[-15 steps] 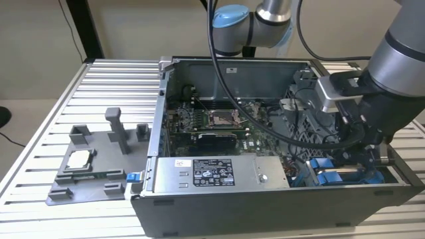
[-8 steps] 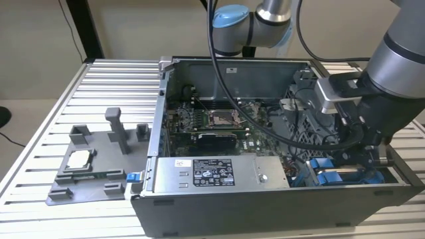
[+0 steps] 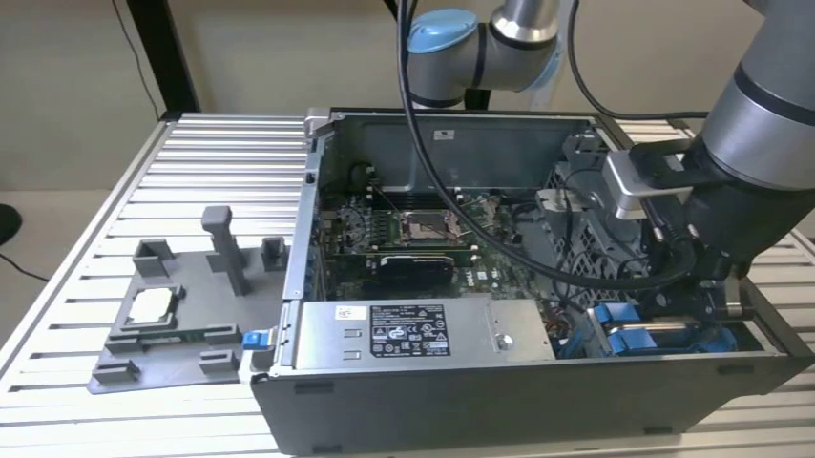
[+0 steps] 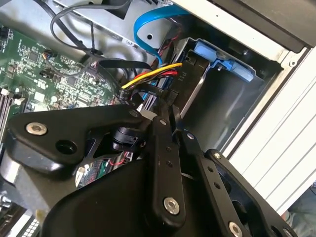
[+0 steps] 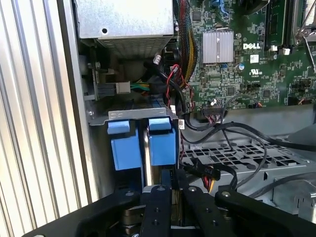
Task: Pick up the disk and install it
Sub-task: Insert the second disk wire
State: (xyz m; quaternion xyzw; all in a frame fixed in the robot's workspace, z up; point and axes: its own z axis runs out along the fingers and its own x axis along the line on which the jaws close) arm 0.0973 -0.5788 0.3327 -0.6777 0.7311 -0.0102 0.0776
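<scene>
Two blue carriers stand side by side on edge in the drive bay at the case's front corner. The disk point(image 5: 162, 143) is the one in line with my gripper point(image 5: 171, 190), showing its blue carrier end and sitting in the bay. My gripper hangs right at that end; its black fingers point(image 5: 157, 210) are nearly together with nothing thick between them. In the second wrist view the gripper point(image 4: 174, 126) points toward the bay, where a blue carrier edge point(image 4: 224, 61) shows. In the exterior view the blue carriers point(image 3: 624, 317) lie below the arm's wrist.
The open computer case point(image 3: 382, 420) lies on a slatted metal table point(image 3: 191, 162). A grey power supply box point(image 3: 421, 334) with a white sticker lies beside the bay. Loose cables point(image 5: 227, 133) and the motherboard point(image 5: 256, 69) crowd the bay's inner side. A grey fixture point(image 3: 178, 324) holds a small square chip.
</scene>
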